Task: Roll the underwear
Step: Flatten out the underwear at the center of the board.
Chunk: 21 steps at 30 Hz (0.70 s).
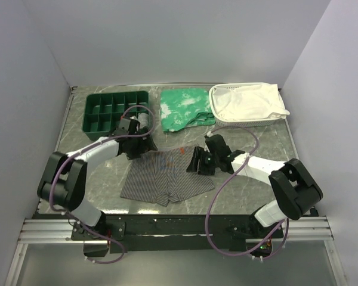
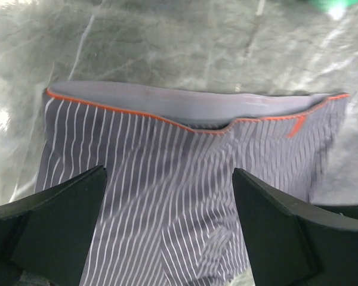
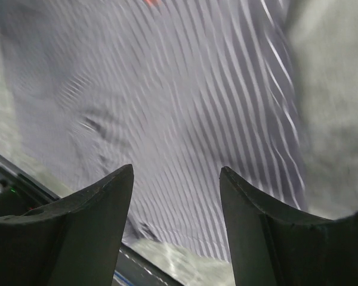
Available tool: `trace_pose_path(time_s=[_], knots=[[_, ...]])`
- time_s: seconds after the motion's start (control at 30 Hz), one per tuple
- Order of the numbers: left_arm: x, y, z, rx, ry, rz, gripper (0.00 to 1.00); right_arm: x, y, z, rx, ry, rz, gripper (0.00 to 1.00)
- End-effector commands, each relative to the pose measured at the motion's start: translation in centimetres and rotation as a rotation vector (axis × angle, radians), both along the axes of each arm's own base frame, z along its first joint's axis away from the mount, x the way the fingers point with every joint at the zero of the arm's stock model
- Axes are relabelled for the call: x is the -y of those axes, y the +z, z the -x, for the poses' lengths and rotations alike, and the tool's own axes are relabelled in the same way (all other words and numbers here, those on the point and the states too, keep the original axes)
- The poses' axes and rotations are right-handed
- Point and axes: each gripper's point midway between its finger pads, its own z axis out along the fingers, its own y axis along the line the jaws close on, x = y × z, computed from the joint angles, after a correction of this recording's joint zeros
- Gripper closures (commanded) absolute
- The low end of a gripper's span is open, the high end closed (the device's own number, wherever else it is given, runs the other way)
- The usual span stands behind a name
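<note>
Left gripper [image 2: 169, 173] is held wide and right gripper [image 3: 176, 168] partly open, both empty. Beneath them the underwear [image 1: 166, 176] is laid flat, with its waistband stretched crosswise at the far edge.

Your two arms [image 1: 101, 152] reach inward, wrists pitched down.
Your left end effector [image 1: 135, 148] and right end effector [image 1: 201, 162] hang well apart, the left with its jaws spread wide, the right with its jaws partly open.

Grey pinstriped underwear [image 1: 164, 176], orange-edged

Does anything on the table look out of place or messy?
Slightly: the white cloth spills over the right rim of its basket, and the green cloth lies crumpled. The underwear lies flat, not yet rolled.
</note>
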Motion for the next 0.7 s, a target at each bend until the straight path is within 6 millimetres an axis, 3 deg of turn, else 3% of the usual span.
trace_pose_path(time_s=[0.0, 0.33, 0.47, 0.67], knots=[[1.1, 0.6, -2.3, 0.053, -0.036, 0.018, 0.08, -0.8, 0.7, 0.4, 0.006, -0.02, -0.079, 0.33], [-0.8, -2.1, -3.3, 0.02, 0.011, -0.09, 0.08, 3.1, -3.9, 2.1, -0.127, -0.158, 0.114, 0.34], [-1.3, -3.3, -3.6, 0.003, 0.021, -0.113, 0.08, 3.9, -4.5, 2.5, -0.14, -0.191, 0.148, 0.34], [-1.2, -3.5, -4.5, 0.015, 0.021, -0.116, 0.08, 4.2, -4.9, 1.8, -0.137, -0.208, 0.181, 0.34]])
